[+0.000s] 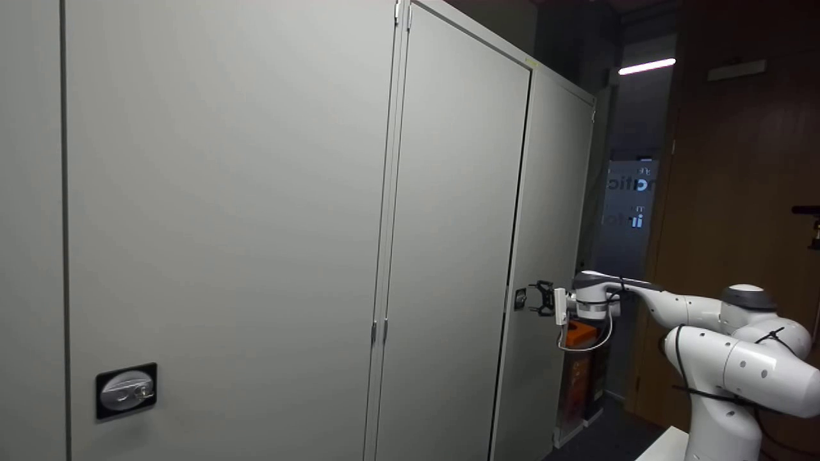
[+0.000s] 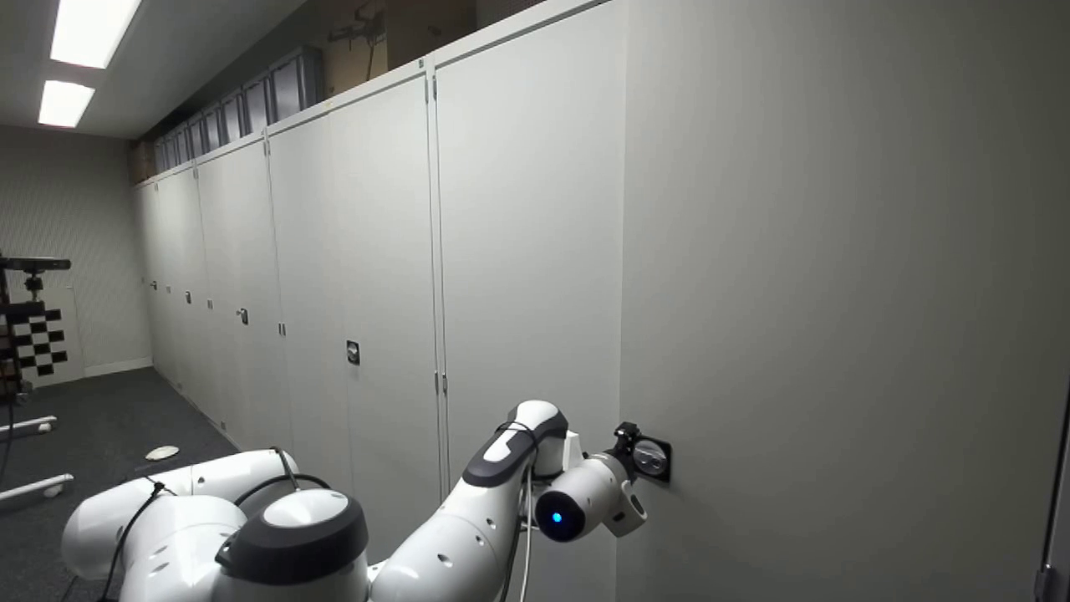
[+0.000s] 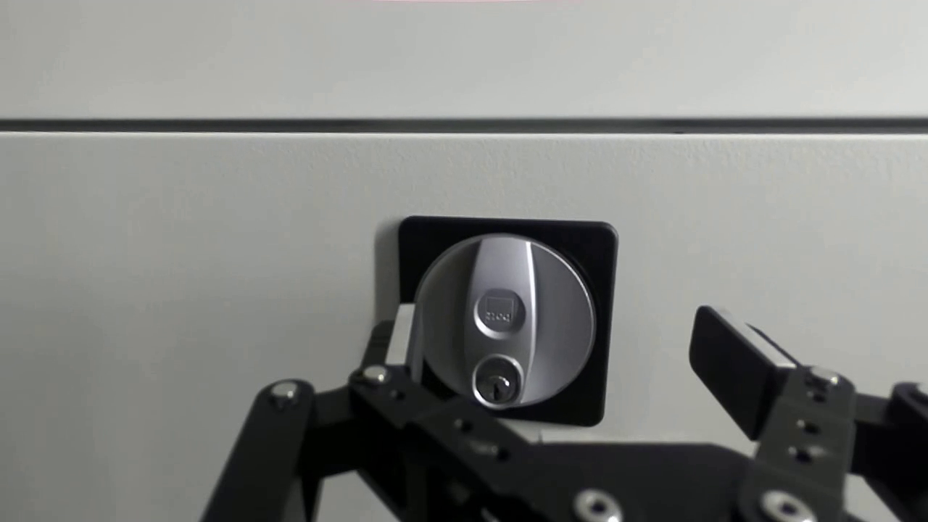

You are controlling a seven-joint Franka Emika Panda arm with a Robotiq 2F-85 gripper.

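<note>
Lining-up step, I judge: my claw (image 3: 558, 339) stands wide and empty just before the silver lock knob (image 3: 507, 322) on the grey cabinet door (image 3: 239, 246), off-centre towards one finger (image 3: 400, 337), so next move likely calls for centring, then closing across its raised ridge (image 3: 505, 264).

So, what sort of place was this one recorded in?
Probably an office or lab, perhaps its storage area: a long row of tall, pale cabinets lines the wall, grey bins sit on top of them, and a checkered board stands nearby, hinting at lab work.
</note>
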